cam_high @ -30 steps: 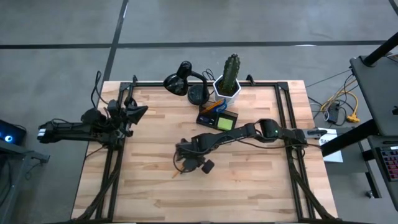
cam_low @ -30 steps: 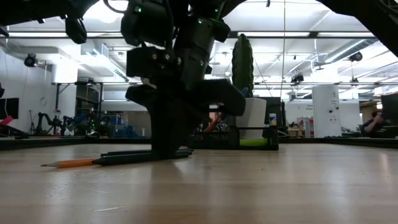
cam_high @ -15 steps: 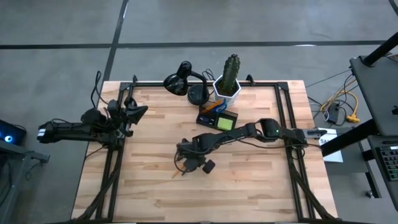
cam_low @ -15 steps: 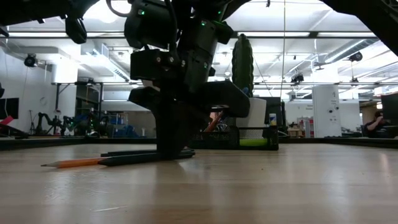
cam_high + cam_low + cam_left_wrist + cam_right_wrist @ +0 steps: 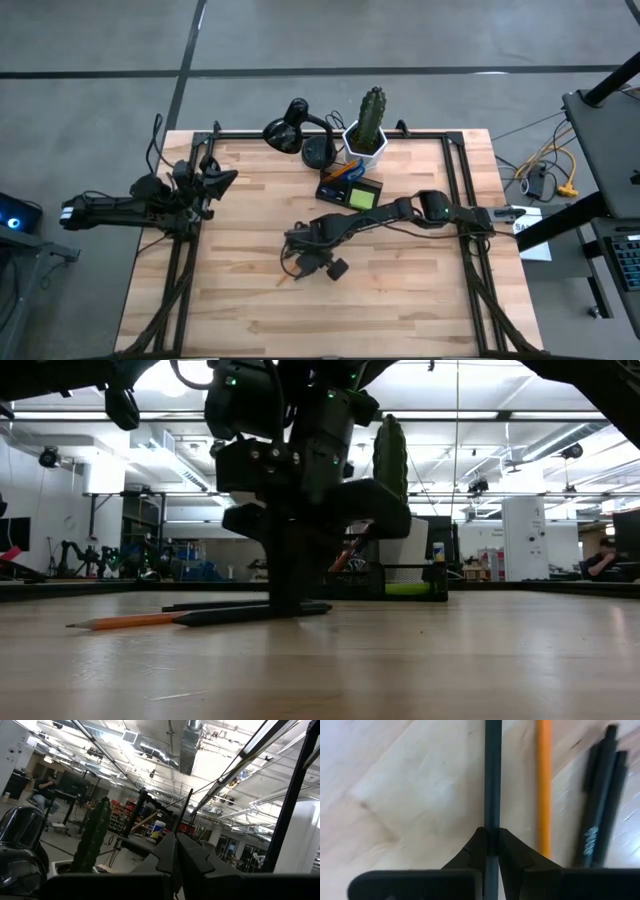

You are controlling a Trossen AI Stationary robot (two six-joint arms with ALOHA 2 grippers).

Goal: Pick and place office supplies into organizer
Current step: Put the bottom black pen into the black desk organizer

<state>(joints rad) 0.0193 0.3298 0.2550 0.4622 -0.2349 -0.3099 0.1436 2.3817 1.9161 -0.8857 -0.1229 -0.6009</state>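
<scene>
Dark pen [image 5: 493, 780] pinched in the closed right gripper [image 5: 490, 842] on the wooden table [image 5: 400, 290], beside the orange pencil [image 5: 544, 790]: lift straight up, keep level, then carry to the organizer [image 5: 351, 189]; left gripper [image 5: 176, 851] shut, parked.

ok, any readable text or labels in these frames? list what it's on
Black pen, beside the orange pencil: pale print on the barrel, too blurred to read.
Papers beside the table's right edge: print too small to read.
Nothing readable on the dark pencil in the right gripper, or anywhere else.
</scene>
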